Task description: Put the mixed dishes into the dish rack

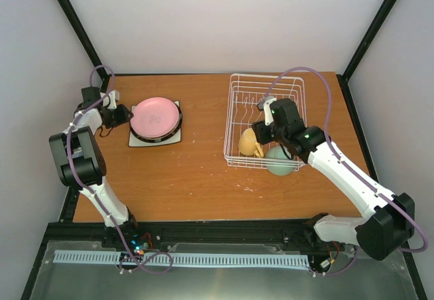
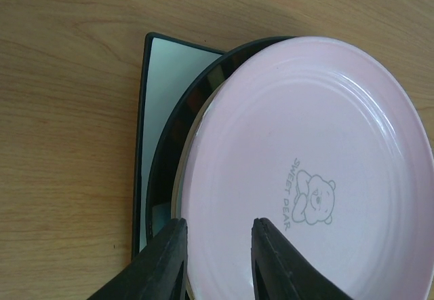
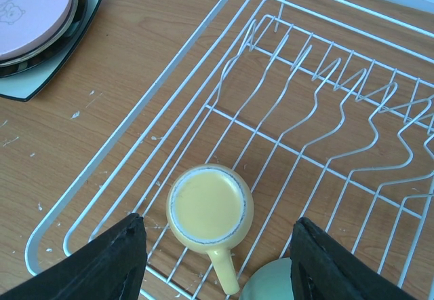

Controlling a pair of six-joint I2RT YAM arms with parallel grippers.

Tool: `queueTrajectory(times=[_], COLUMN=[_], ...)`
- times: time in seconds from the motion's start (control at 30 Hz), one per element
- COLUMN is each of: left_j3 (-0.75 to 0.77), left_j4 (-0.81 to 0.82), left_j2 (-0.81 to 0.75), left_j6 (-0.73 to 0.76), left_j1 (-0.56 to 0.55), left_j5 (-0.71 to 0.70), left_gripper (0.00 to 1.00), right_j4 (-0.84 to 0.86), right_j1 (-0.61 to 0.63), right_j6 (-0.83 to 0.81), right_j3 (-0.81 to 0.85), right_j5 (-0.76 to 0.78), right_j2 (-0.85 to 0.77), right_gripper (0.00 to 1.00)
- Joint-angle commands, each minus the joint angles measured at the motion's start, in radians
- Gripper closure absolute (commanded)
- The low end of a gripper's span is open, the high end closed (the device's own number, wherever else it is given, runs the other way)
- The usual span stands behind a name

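The pink plate (image 1: 156,115) tops a stack on a dark-rimmed plate (image 2: 166,157) and the dark-edged white square plate (image 1: 139,139) at the table's left. My left gripper (image 1: 123,115) is open at the stack's left edge. In the left wrist view (image 2: 217,239) one finger is at the pink rim (image 2: 305,171) and the other is over the plate. The yellow mug (image 1: 249,142) stands in the dish rack (image 1: 234,96) at its near left. The mint-green bowl (image 1: 280,161) is at the near right corner. My right gripper (image 1: 263,132) hovers part open above the mug (image 3: 209,208). The mint-green plate is hidden.
The rack's upright prongs (image 3: 325,103) fill its far half and hold nothing. A black frame and white walls close in the table on three sides. Bare wood (image 1: 203,171) lies between the plate stack and the rack.
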Motion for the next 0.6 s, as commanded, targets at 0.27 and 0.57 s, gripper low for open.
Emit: queueTrajectory(times=[0.27,0.57], left_j3=[0.001,0.012], left_j4=[0.036,0.038], left_j2=[0.042,0.080], left_j6=[0.020,0.021], left_j1=[-0.009,-0.019], left_j5=[-0.027,-0.022], left_gripper=[0.72,0.75], right_j4=[0.004,0.005], right_j1=[-0.005,-0.005], right_j6=[-0.011,-0.014], right_j3=[0.021,0.024], right_j5=[-0.002,-0.004], right_j2=[-0.037,-0.030], right_gripper=[0.42,0.42])
